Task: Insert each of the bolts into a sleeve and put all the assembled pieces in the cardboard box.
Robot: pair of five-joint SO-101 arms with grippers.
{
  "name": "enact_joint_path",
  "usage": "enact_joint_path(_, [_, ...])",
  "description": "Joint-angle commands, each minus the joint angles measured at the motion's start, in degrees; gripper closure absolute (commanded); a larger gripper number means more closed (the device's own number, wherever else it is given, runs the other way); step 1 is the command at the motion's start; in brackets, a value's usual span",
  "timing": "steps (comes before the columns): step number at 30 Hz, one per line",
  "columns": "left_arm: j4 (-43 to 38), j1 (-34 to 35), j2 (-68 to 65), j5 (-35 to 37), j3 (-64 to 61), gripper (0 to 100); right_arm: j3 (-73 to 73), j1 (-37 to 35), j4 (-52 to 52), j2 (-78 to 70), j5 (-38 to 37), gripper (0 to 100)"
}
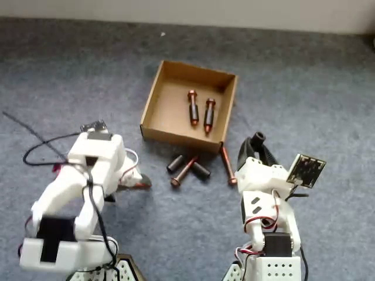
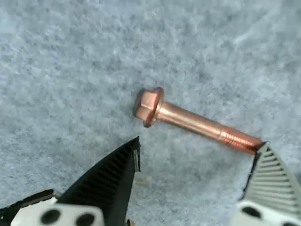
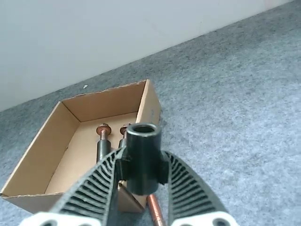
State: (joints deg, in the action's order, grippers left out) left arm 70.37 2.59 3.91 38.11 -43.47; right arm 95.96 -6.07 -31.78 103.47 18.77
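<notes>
A copper bolt (image 2: 188, 120) lies flat on the grey carpet between the fingers of my left gripper (image 2: 200, 143), which is open with one fingertip at the bolt's threaded end. In the high view this bolt (image 1: 142, 185) peeks out beside the left arm (image 1: 94, 158). My right gripper (image 3: 141, 172) is shut on a black sleeve (image 3: 142, 155), held upright with its bore facing up, just right of the cardboard box's near corner (image 1: 258, 139). The cardboard box (image 1: 153, 99) holds two assembled pieces (image 1: 193, 108) (image 1: 209, 115). In front of the box lie two loose sleeves (image 1: 174, 163) (image 1: 201, 170) and two bolts (image 1: 183, 171) (image 1: 228, 165).
Grey carpet covers the whole table. A light wall (image 3: 94, 37) rises behind the box. A black cable (image 1: 35, 137) trails left of the left arm. Open carpet lies to the right of the box and beyond it.
</notes>
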Motion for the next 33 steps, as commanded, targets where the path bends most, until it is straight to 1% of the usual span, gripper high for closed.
enact_joint_path(1, [-0.44, 1.89, -5.76, 2.37, 6.81, 64, 4.18, 0.66, 1.71, 1.71, -0.88, 99.4])
enact_joint_path(5, [-0.97, 2.42, -7.16, 2.99, 9.36, 64, 4.18, 0.66, 1.71, 1.71, -0.97, 99.4])
enact_joint_path(8, [-1.05, 2.59, -7.25, 5.8, 10.15, 64, 4.18, 0.66, 1.71, 1.71, -0.97, 99.4])
enact_joint_path(9, [-2.2, 3.12, -7.25, 6.33, 10.15, 64, 4.18, 0.66, 1.71, 1.71, -0.97, 99.4])
enact_joint_path(13, [-6.95, 5.14, -7.25, 6.51, 9.89, 64, 4.18, 0.66, 1.71, 1.71, -0.97, 99.4])
enact_joint_path(19, [-7.56, 4.88, -7.34, 6.51, 9.71, 64, 4.18, 0.66, 1.71, 1.71, -0.97, 99.4])
enact_joint_path(21, [-7.82, 4.88, -7.34, 6.51, 9.71, 68, 4.18, 0.66, 1.71, 1.71, -0.97, 99.4])
enact_joint_path(26, [-10.55, 4.88, -7.43, 6.33, 9.27, 86, 4.18, 0.66, 1.71, 1.71, -0.97, 99.4])
enact_joint_path(28, [-12.22, 4.79, -7.43, 6.33, 8.31, 92, 4.18, 0.66, 1.71, 1.71, -0.97, 99.4])
enact_joint_path(30, [-12.66, 4.44, -7.43, 6.33, 8.04, 95, 4.18, 0.66, 1.71, 1.71, -0.97, 99.4])
enact_joint_path(33, [-12.66, 4.18, -7.34, 6.24, 8.22, 95, 4.18, 0.66, 1.71, 1.71, -0.97, 99.4])
